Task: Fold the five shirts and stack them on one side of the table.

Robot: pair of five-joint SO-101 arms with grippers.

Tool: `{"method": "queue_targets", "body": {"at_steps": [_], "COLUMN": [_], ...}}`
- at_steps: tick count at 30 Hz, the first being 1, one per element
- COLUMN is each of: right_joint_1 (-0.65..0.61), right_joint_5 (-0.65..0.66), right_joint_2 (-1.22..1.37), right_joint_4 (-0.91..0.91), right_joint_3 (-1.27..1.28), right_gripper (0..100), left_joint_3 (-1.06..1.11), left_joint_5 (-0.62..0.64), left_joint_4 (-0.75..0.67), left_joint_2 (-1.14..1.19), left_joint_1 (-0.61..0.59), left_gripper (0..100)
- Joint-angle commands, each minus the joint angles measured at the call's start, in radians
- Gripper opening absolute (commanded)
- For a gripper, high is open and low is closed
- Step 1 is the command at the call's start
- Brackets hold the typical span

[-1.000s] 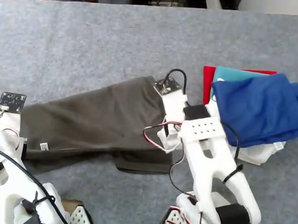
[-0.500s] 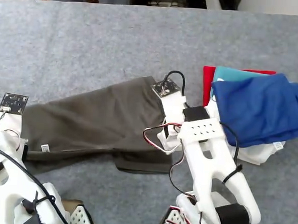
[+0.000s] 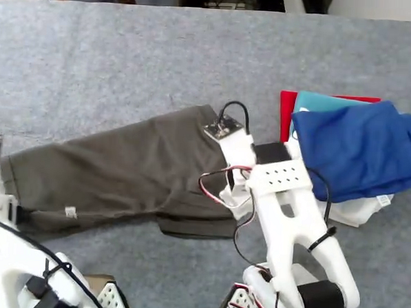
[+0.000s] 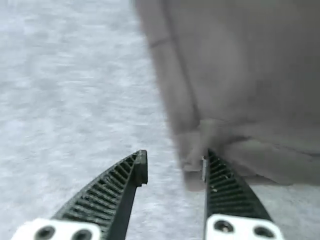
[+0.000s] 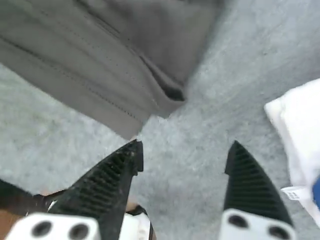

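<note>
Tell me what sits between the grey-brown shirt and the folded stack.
The right arm: it stands over the gap between the end of the shirt nearest the stack and that stack. Nothing else visible lies on the table cover between them.

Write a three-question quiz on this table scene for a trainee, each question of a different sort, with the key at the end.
1. True or false: the blue shirt lies on top of the stack of folded shirts.
2. The spread-out shirt on the grey cloth is: A olive-brown, B red, C white.
3. Fill in: the jaws of the right gripper stand ____ (open or shut).

Key: 1 true; 2 A; 3 open.
</note>
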Motion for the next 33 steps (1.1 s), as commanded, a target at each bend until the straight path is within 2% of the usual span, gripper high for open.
{"method": "queue_targets", "body": {"at_steps": [1, 3, 4, 6, 9, 13, 17, 21, 23, 28, 33], "right_joint_1": [0.014, -0.009, -0.029, -0.095, -0.203, -0.281, -0.321, -0.330, -0.330, -0.345, -0.407], "right_joint_5": [0.003, -0.008, -0.032, -0.117, -0.203, -0.236, -0.235, -0.233, -0.230, -0.226, -0.158], "right_joint_2": [-0.021, -0.019, -0.019, -0.016, 0.025, 0.160, 0.335, 0.430, 0.432, 0.384, 0.331], "right_joint_4": [0.035, 0.020, 0.006, -0.038, -0.172, -0.365, -0.493, -0.516, -0.508, -0.422, -0.404], "right_joint_3": [-0.139, -0.196, -0.216, -0.234, -0.229, -0.229, -0.232, -0.232, -0.228, -0.226, -0.128], "right_gripper": [12.3, 0.5, 3.3, 4.5, 1.3, 1.4, 1.4, 1.3, 1.3, 1.3, 1.3], "left_joint_3": [-0.140, -0.217, -0.255, -0.291, -0.308, -0.309, -0.265, -0.229, -0.255, -0.378, -0.455], "left_joint_5": [0.031, 0.109, 0.157, 0.239, 0.322, 0.396, 0.470, 0.470, 0.430, 0.394, 0.394], "left_joint_4": [0.006, 0.006, 0.006, 0.014, 0.064, 0.069, -0.077, -0.247, -0.295, -0.292, -0.295], "left_joint_2": [-0.021, -0.014, -0.011, -0.011, -0.009, -0.006, 0.083, 0.287, 0.402, 0.626, 0.746], "left_joint_1": [-0.094, -0.125, -0.124, -0.085, 0.061, 0.288, 0.421, 0.426, 0.395, 0.344, 0.334], "left_gripper": [17, 7, 2, 5, 3, 3, 3, 3, 3, 3, 3]}}
